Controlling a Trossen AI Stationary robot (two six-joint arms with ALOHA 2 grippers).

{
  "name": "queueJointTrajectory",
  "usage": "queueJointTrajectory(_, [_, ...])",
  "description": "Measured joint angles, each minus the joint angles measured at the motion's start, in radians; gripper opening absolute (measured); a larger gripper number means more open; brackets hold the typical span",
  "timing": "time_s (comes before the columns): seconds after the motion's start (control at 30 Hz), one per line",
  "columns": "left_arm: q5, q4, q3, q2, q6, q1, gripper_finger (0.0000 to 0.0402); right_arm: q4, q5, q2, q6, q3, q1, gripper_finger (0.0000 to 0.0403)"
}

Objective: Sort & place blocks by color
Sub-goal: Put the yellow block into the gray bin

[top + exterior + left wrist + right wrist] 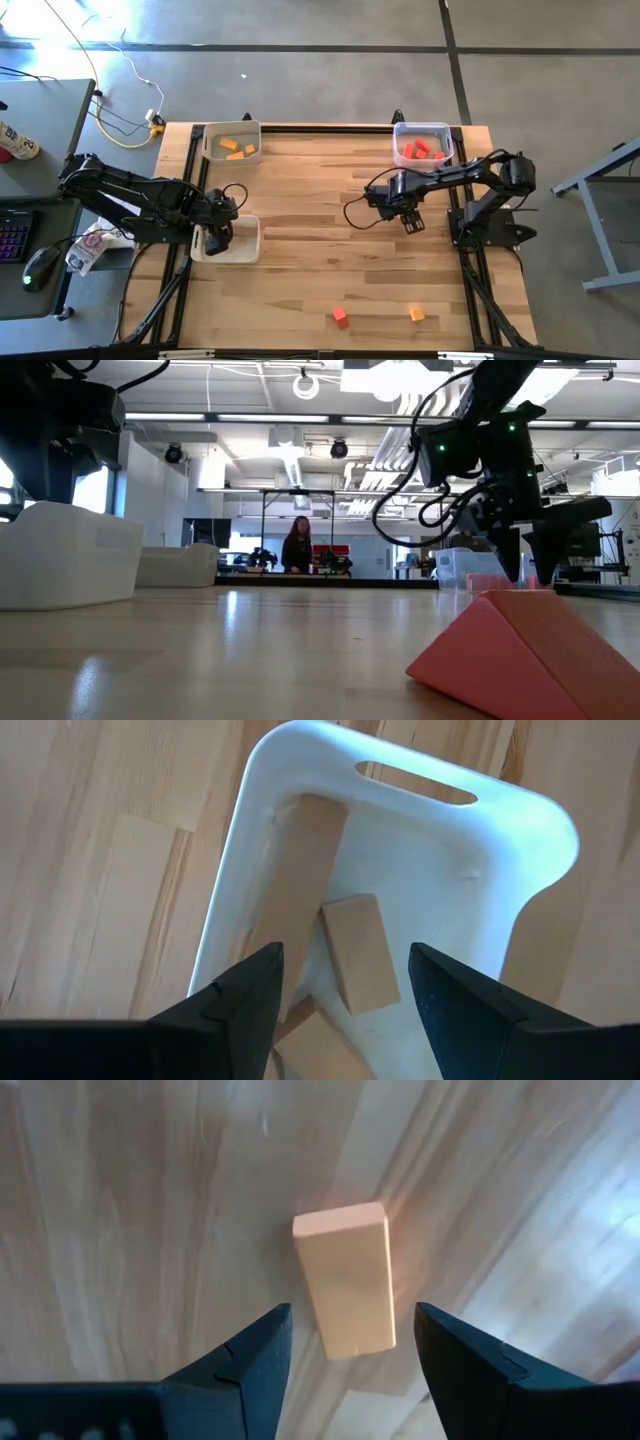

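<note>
My right gripper [411, 222] is open and points down at mid-table. In the right wrist view [345, 1380] its fingers stand on either side of a plain light wood block [345, 1280] that lies flat on the table, and they do not touch it. My left gripper [215, 238] is open and empty over the white bin [245, 240] at the table's left; the left wrist view [340, 1010] shows it above a plain wood plank [300, 880] and a plain block [358, 952] lying inside. A red block [341, 317] and an orange block [417, 314] lie near the front edge.
A bin with orange blocks [232, 143] stands at the far left and a clear bin with red blocks [423, 146] at the far right. The red wedge [520, 650] fills the low view's foreground. A person [298, 545] stands far off in the room behind.
</note>
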Motion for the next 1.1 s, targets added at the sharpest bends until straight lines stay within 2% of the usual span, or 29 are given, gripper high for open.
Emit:
queueJointTrajectory(0.5, [0.000, 0.001, 0.000, 0.000, -0.002, 0.000, 0.0204, 0.101, 0.019, -0.001, 0.002, -0.096, -0.007, 0.0195])
queueJointTrajectory(0.6, [0.000, 0.001, 0.000, 0.000, -0.001, 0.000, 0.0204, 0.104, 0.018, -0.001, 0.006, -0.103, -0.007, 0.0176])
queueJointTrajectory(0.8, [0.000, 0.010, 0.000, 0.000, 0.000, 0.000, 0.0204, 0.104, 0.008, -0.003, 0.070, -0.108, -0.006, 0.0099])
queueJointTrajectory(1.1, [0.000, 0.069, 0.000, 0.000, -0.027, 0.000, 0.0204, 0.108, -0.007, 0.000, 0.205, -0.069, 0.004, 0.0097])
